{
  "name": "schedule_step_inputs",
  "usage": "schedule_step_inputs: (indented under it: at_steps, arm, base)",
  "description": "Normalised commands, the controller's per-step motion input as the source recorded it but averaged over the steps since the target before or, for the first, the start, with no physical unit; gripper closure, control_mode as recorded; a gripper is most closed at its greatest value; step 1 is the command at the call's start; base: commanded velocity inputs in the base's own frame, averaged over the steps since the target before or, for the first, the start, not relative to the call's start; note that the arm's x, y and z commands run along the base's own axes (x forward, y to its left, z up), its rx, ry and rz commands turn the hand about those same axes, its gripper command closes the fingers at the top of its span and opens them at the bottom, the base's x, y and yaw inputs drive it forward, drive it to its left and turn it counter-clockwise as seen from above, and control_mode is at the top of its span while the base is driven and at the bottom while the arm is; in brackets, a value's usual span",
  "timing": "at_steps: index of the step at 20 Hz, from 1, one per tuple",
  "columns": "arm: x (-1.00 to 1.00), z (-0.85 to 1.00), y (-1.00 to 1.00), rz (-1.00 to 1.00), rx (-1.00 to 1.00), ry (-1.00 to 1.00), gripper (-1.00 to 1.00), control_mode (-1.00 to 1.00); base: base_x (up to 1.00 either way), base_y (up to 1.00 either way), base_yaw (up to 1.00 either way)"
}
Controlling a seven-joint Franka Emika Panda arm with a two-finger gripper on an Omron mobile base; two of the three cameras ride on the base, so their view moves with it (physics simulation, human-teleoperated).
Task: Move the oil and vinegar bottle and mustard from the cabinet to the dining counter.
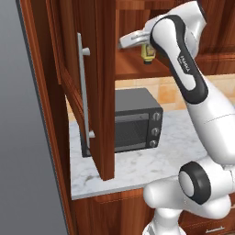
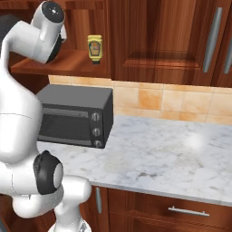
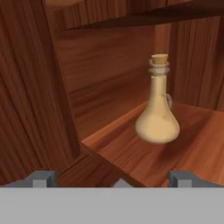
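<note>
The oil and vinegar bottle [image 3: 157,118], a tan flask with a thin corked neck, stands upright on the cabinet shelf [image 3: 197,135]. It is ahead of my gripper [image 3: 111,180] and a little to the right, and the two do not touch. The fingertips [image 3: 41,179] are spread wide with nothing between them, so the gripper is open. The yellow mustard [image 2: 94,47] stands cap down on the same shelf [image 2: 59,63], and it peeks out behind my forearm [image 1: 148,54]. The cabinet door [image 1: 103,87] stands open, its silver handle [image 1: 84,92] facing away from me. The dining counter is out of view.
A dark grey toaster oven [image 1: 135,121] [image 2: 74,115] sits on the marble worktop [image 2: 158,154] right under the shelf. The open door's edge hangs over the worktop's left end. Closed cabinet doors [image 2: 158,41] run to the right, above a tan tiled backsplash [image 2: 158,99].
</note>
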Motion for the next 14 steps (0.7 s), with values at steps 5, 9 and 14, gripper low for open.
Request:
schedule_step_inputs:
  at_steps: [5,9,14]
  arm:
    - [0.69,0.00,0.11,0.00,0.00,0.04,-1.00,-1.00]
    - [0.55,0.00,0.06,0.01,0.00,0.02,-1.00,-1.00]
    - [0.50,0.00,0.07,0.03,0.00,0.01,-1.00,-1.00]
  base:
    - [0.00,0.00,0.00]
    - [0.00,0.00,0.00]
    - [0.00,0.00,0.00]
